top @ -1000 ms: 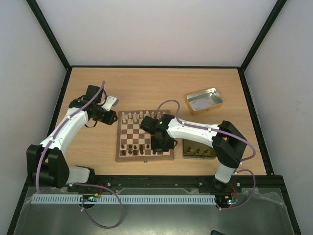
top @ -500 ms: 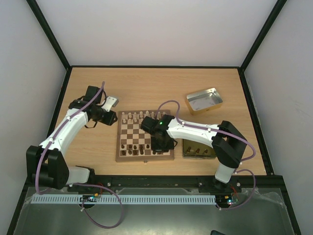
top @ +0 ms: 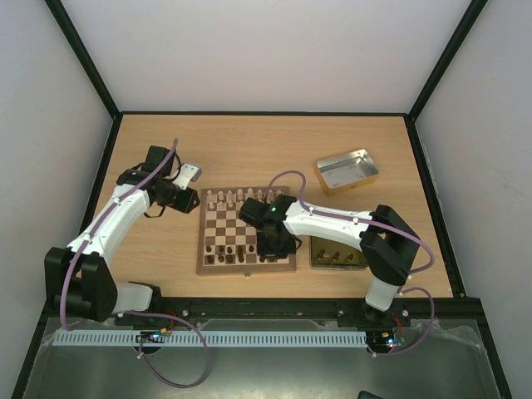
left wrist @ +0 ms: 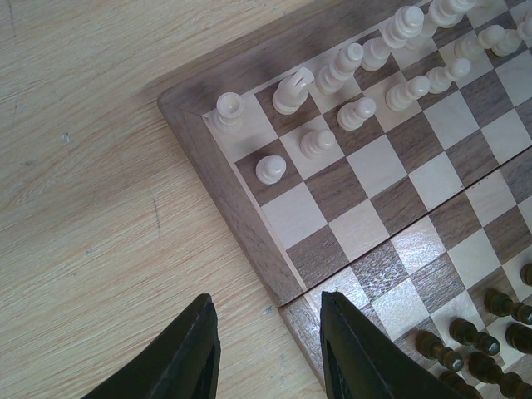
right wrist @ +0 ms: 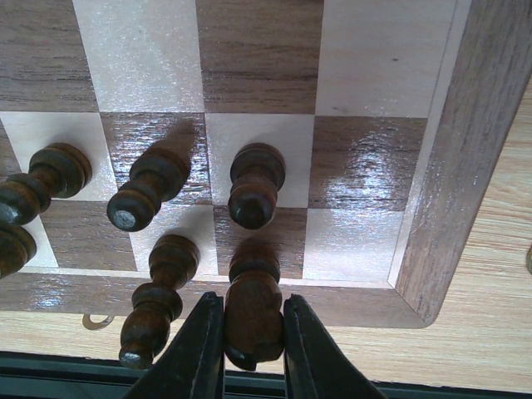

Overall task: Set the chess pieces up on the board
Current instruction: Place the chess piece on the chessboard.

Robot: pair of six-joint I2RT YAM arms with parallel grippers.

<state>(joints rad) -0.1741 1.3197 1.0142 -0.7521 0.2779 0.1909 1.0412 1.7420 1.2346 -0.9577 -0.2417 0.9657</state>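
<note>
The board (top: 249, 223) lies mid-table. Pale chess pieces (top: 241, 198) stand along its far side and dark ones (top: 235, 251) along its near side. My right gripper (top: 271, 248) is down over the board's near right corner. In the right wrist view it (right wrist: 252, 301) is shut on a dark brown piece (right wrist: 252, 320) that stands upright on the last row, one square from the corner. My left gripper (top: 191, 184) hovers at the board's left edge. In the left wrist view it (left wrist: 266, 309) is open and empty over the border (left wrist: 241, 216), with pale pieces (left wrist: 349, 66) beyond.
A silver tin (top: 347, 170) sits at the back right. A gold-toned tin (top: 337, 253) holding dark pieces lies just off the board's right side. Dark pieces (right wrist: 150, 187) crowd left of the held one. A small metal latch (right wrist: 98, 321) sits on the board's near edge.
</note>
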